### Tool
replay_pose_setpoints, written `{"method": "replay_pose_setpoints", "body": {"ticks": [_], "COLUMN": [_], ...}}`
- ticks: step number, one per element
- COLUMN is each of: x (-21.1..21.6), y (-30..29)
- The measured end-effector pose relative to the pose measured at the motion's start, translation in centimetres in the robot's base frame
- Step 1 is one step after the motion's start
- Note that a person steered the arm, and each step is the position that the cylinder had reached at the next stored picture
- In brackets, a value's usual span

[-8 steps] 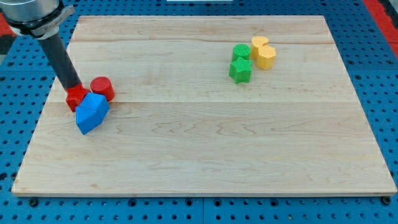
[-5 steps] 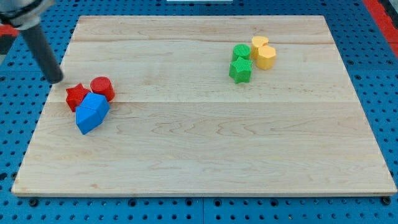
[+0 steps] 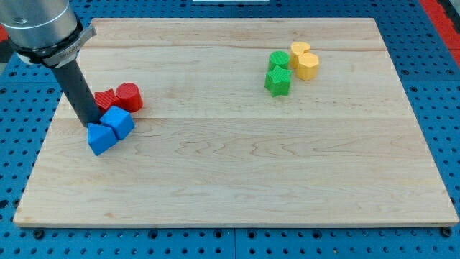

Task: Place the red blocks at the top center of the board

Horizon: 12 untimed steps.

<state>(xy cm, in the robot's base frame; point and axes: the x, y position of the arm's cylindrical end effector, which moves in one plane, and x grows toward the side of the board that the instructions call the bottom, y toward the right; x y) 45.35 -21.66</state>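
A red star block [image 3: 106,99] and a red cylinder [image 3: 129,96] lie side by side near the board's left edge, the cylinder to the right. My tip [image 3: 89,123] stands just below and left of the red star, touching the blue blocks' upper left. Two blue blocks [image 3: 110,129] lie pressed together just below the red ones.
At the view's upper right sit a green cylinder [image 3: 279,60], a green star [image 3: 277,81], a yellow heart-like block [image 3: 300,50] and a yellow block [image 3: 307,66], all bunched together. The wooden board [image 3: 237,165] lies on a blue pegboard.
My tip pulled away to the left, then came back in left of the blocks. The red star and red cylinder have shifted right and slightly up; the blue blocks shifted a little.
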Motion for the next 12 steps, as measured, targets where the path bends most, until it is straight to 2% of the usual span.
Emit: {"method": "replay_pose_setpoints", "body": {"ticks": [5,6,7,8,9,12], "x": [-3.4,-2.7,-2.0,-2.7,-4.3,-9.9], "y": [4.1,5.7,3.5,-4.0,-2.0,8.9]}}
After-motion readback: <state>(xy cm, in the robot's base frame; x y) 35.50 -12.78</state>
